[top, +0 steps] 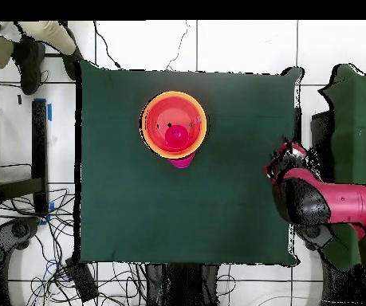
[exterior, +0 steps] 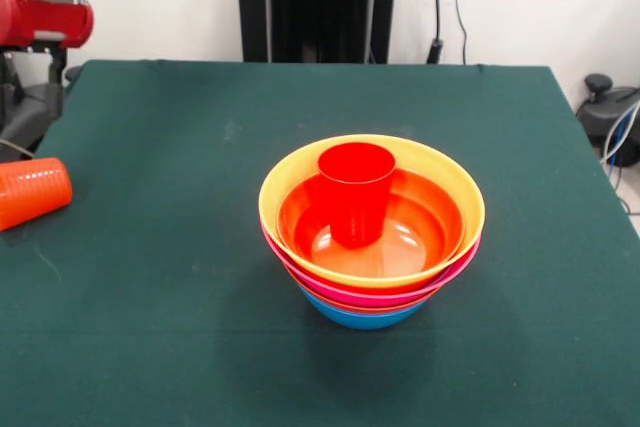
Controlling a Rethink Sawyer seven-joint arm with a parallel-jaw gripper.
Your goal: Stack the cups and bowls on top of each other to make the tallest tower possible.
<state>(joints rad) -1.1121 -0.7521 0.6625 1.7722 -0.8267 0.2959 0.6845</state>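
The tower (exterior: pixel 371 232) stands mid-table: nested large bowls, with the yellow-orange rim (exterior: pixel 276 190) uppermost, a red bowl (exterior: pixel 425 222) inside it, a pink rim (exterior: pixel 455 275) below and the blue bowl (exterior: pixel 360 315) lowest. A smooth red cup (exterior: pixel 356 192) stands upright at its centre. From above, the tower (top: pixel 174 126) is a round orange and red disc. A ribbed orange cup (exterior: pixel 32 191) lies on its side at the table's left edge. My arm (exterior: pixel 40 17) is drawn back off that side. Seen from overhead, the gripper (top: pixel 296 199) end hangs at the table's right edge, far from the tower.
The dark green table (exterior: pixel 150 297) carries only the tower and the lying cup. Cables and a black stand (top: pixel 38 143) are on the floor beside it. A person's legs and shoes (top: pixel 30 48) show at the overhead view's top left corner.
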